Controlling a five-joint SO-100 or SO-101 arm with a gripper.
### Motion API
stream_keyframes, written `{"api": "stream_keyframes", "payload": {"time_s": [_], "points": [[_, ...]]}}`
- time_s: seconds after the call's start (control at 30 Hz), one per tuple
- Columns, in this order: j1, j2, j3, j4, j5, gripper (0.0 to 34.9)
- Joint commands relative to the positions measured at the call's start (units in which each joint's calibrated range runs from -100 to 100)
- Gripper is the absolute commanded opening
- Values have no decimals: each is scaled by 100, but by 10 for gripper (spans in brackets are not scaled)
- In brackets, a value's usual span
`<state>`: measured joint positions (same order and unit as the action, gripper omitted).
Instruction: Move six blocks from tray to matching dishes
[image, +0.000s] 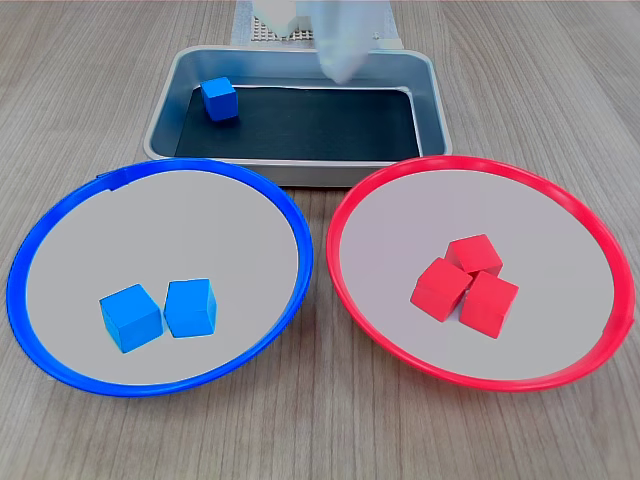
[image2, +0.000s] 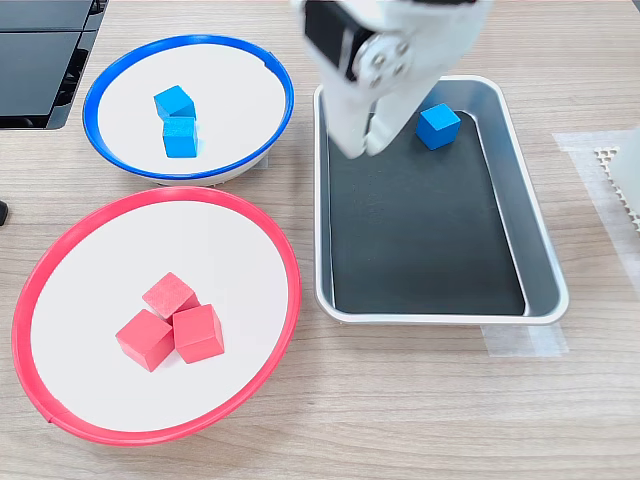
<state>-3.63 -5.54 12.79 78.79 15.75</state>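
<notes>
Three glossy red blocks (image: 465, 283) lie on a red-rimmed dish (image: 345, 262) with a pale grey centre. Two bright blue blocks (image: 160, 312) lie on a blue-rimmed dish (image: 30, 250), also pale grey inside; a third blue block (image: 219, 99) sits in the silver tray (image: 165, 100) with its black floor. The gripper (image2: 362, 148) is white. The table (image: 80, 80) is pale wood-grain.

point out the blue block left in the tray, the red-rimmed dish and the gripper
blue block (image: 220, 99): first exterior view, on its front face.
red-rimmed dish (image2: 60, 425): second exterior view, on its red rim.
gripper (image2: 361, 143): second exterior view, between its fingertips.
</notes>
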Motion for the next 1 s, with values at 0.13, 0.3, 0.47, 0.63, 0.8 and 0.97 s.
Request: {"api": "stream_keyframes", "payload": {"time_s": [0.13, 0.3, 0.47, 0.63, 0.8, 0.97], "points": [[2655, -1642, 1857, 701, 943, 2], [3313, -1599, 2649, -372, 1241, 126], [3342, -1557, 3040, -876, 1309, 168], [3313, -1506, 3413, -1255, 1465, 171], [3285, -1497, 3723, -1610, 1641, 154], [3182, -1471, 3950, -1982, 1734, 126]]}}
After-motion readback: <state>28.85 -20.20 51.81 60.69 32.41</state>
